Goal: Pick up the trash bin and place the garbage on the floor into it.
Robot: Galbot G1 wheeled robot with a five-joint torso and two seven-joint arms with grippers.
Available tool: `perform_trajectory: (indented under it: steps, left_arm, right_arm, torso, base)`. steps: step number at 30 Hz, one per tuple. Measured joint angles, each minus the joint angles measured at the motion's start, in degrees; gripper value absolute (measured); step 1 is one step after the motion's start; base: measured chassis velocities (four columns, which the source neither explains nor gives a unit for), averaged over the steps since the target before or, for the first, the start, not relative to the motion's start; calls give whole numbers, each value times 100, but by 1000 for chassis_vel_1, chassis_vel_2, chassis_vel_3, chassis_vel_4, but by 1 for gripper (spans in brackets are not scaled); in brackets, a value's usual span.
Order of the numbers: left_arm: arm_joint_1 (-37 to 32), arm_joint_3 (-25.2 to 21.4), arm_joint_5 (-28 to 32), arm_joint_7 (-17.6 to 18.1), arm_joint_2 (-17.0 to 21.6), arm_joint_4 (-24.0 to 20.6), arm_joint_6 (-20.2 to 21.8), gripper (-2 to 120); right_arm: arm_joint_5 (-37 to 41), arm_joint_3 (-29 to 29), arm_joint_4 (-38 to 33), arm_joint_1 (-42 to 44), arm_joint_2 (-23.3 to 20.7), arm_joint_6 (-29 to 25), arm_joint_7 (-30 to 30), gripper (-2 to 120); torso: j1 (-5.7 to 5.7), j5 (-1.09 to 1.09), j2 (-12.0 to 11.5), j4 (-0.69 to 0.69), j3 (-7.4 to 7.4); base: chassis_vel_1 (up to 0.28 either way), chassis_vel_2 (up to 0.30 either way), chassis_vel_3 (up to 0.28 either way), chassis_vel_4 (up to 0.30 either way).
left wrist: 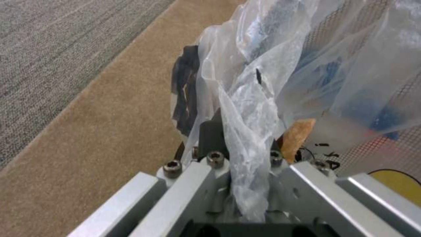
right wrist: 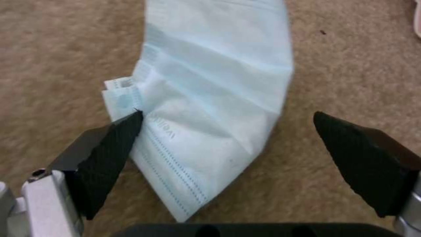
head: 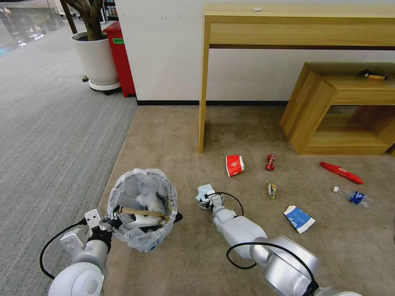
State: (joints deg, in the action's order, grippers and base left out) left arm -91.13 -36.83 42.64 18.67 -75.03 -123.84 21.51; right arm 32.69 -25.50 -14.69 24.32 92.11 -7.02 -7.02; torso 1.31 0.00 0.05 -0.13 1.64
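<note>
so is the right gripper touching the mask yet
Touching. In the right wrist view the open right gripper straddles the pale-blue mask on the carpet, with one black fingertip pressed against its folded edge; the other is clear.

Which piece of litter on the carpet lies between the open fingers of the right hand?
The pale-blue mask: it lies within the right hand, unlike the red cup farther off.

Colours across beige carpet [head: 173,135] and grey ribbed carpet [head: 49,123]

Pale-blue pleated mask [right wrist: 215,82] with faint stitched lines, between black cross-hatched fingers [right wrist: 110,151]; clear crinkly bag over light mesh bin [head: 142,207]; red cup [head: 234,165] with white mark, red wrappers [head: 340,172], blue-white carton [head: 299,218], blue-labelled clear bottle [head: 354,197]; silver-white arms with black cables; light-wood furniture; white plant pot [head: 96,61] beside red box.
</note>
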Motion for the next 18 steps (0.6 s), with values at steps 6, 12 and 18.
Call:
perform_trajectory:
  steps: [6, 12, 18]
  left_arm:
    - [-50, -5, -6, 2, -42, -26, -5, 0]
    - [-87, -25, -11, 3, -64, -45, -13, 0]
    - [-59, 27, -16, 3, -107, -29, -15, 0]
  right_arm:
    - [132, -4, -107, 153, -3, -141, 197, 100]
    - [208, 8, -152, 201, -1, -143, 221, 100]
    - [197, 33, -115, 181, 3, -153, 250, 100]
  torso:
    - [-1, 0, 1, -1, 0]
    - [-1, 1, 1, 0, 0]
    - [-1, 2, 1, 2, 1]
  base:
    - [0, 0, 0, 0]
    - [0, 0, 0, 0]
    - [0, 0, 0, 0]
